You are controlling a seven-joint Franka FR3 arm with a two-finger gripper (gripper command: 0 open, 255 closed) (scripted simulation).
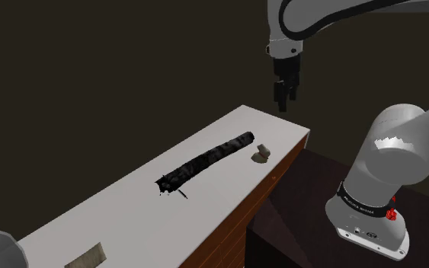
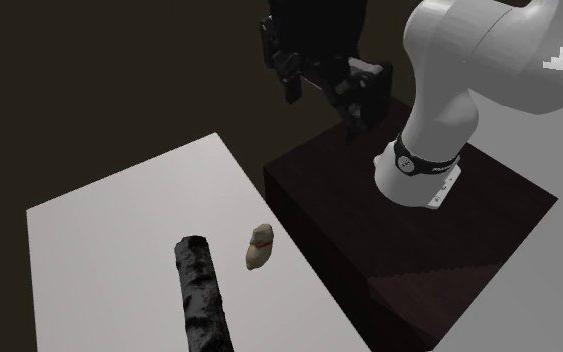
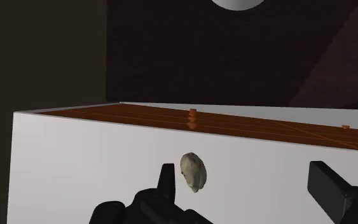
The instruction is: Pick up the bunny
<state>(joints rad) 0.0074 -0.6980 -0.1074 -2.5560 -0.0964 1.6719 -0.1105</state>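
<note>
White on top and faced with reddish-brown boards along one side, the long flat worktop (image 1: 129, 221) is set just beside the dark maroon box stand (image 2: 449, 230), so that what lies on it can be reached from there. On that stand the white Franka arm with dark joints (image 2: 459, 60) is mounted. It is bent up and over, and the hand is thereby hung high, pointing down towards the end of the worktop nearest the stand.

A rough black log-like cylinder (image 1: 205, 161) is laid lengthwise along the worktop. One of its ends is near the task's object but apart from it, so an approach from that side is judged to be cramped.

The all-black two-finger end effector (image 1: 283, 103) is held well above the surface with its fingers spread and nothing clasped. This is judged to be a hover before the grasp, with the gap kept wide so that the target can be straddled on the way down.

The small beige bunny figure with a red band at its neck (image 2: 259, 248) rests on the worktop, close to the edge facing the stand. In the wrist view it is seen just beside one finger, not midway between the two, so a sideways correction is judged necessary before any descent.
</note>
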